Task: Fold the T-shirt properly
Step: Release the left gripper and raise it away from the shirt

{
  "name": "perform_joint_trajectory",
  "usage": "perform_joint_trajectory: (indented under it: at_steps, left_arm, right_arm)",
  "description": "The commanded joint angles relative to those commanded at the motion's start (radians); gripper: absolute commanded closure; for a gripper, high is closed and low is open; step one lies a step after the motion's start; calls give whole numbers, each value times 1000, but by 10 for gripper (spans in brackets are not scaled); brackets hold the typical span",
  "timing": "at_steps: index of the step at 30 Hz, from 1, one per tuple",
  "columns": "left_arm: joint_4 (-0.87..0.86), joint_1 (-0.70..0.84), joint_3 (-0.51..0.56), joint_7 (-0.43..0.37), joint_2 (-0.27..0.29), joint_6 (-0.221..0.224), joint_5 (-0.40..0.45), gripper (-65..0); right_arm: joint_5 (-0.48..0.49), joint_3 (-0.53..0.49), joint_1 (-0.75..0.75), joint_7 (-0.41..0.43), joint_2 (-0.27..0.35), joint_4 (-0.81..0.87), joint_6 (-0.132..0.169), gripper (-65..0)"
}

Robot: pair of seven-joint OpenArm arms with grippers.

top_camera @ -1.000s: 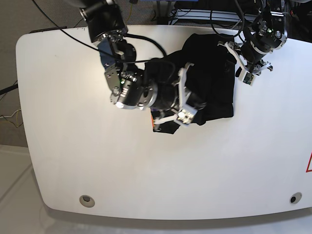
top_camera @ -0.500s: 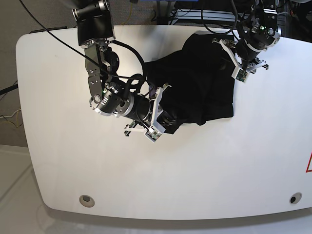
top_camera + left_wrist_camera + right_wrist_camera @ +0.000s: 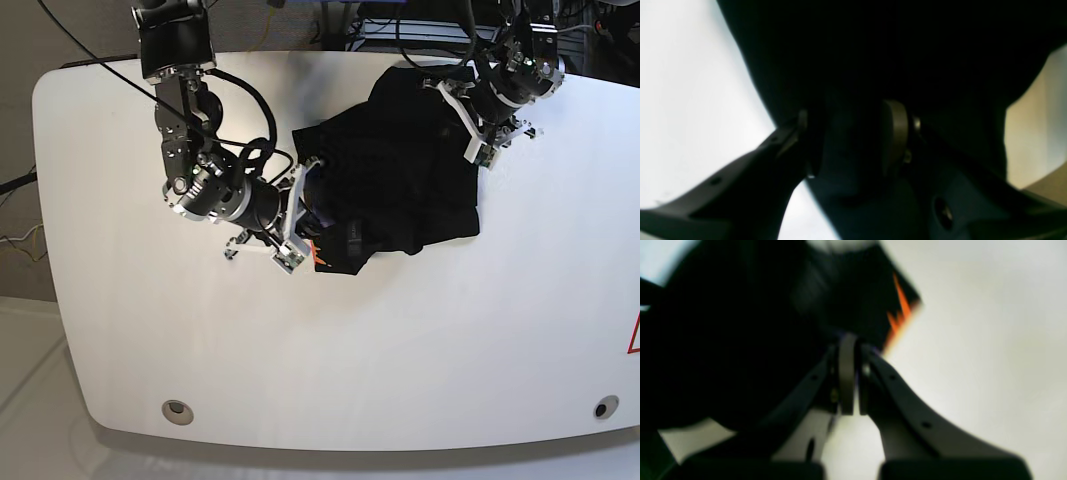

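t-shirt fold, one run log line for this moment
left tool: open over T-shirt right edge | right tool: shut on T-shirt near orange print | T-shirt: bunched on table, unfolded

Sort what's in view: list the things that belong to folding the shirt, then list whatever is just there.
Part of the job:
- T-shirt, bunched, black
- right claw, shut on the shirt's edge near the orange print
- left claw, with black cloth between its fingers

Just there:
- white table
- round holes in the table, near its front corners
- cables behind the table's far edge
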Motion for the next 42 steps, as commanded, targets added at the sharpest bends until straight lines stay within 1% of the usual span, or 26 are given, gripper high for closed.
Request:
perform_joint_trajectory:
  at_steps: [4,9,11,15,17,19,21,22,23,26,29,34,36,37,40,42]
  left_arm:
    - [5,-6,-40,0,0,0,-2,-241]
    - [6,-44,-51,8,-6,-2,-2,-241]
    - [6,-60,-61,26,-8,-2,-2,-240]
    - [6,-107,-117,69,-5,-3,-2,-237]
    - [6,-130,-140,95,-5,-8,-2,-221]
    - [6,-160,-163,123,-5,-29,-2,-195]
    - [6,-190,-181,161,-5,-63,-2,-163]
    - [6,-195,-184,170,-5,-71,-2,-160]
    - [6,-213,-192,201,-6,-87,0,-152]
    - [5,-252,-203,259,-8,-117,0,-147]
    - [5,-269,-218,281,-8,-138,0,-145]
    - [5,-279,-261,282,-9,-170,0,-143]
    - [5,-293,-278,282,-11,-178,0,-114]
    - [5,-299,-285,284,-14,-180,3,-82]
    - [5,-305,-290,284,-49,-178,5,-5]
    - [3,-305,-290,284,-64,-176,5,0]
  right_arm:
    - [-3,2,17,-2,0,0,-2,-15]
    - [-5,2,11,-2,5,-9,-2,-14]
    - [-5,0,-3,-2,17,-20,-2,-14]
    - [-5,-2,-18,2,18,-66,-2,-14]
    - [-5,-2,-18,2,17,-92,-2,-14]
    - [-5,-2,-20,3,15,-118,-2,-14]
    - [-5,-5,-21,3,15,-141,-2,-14]
    - [-5,-5,-21,3,15,-144,-2,-14]
    - [-5,-5,-21,3,15,-152,-2,-14]
    - [-5,-5,-23,3,15,-153,-2,-14]
    - [-5,-6,-23,3,14,-153,-2,-14]
    - [-2,-6,-23,2,11,-153,-3,-14]
    - [2,-6,-23,0,9,-152,-3,-14]
    - [2,-6,-21,0,3,-152,-3,-14]
    - [2,-6,-21,-8,-21,-150,-3,-14]
    - [2,-8,-21,-28,-32,-150,-3,-14]
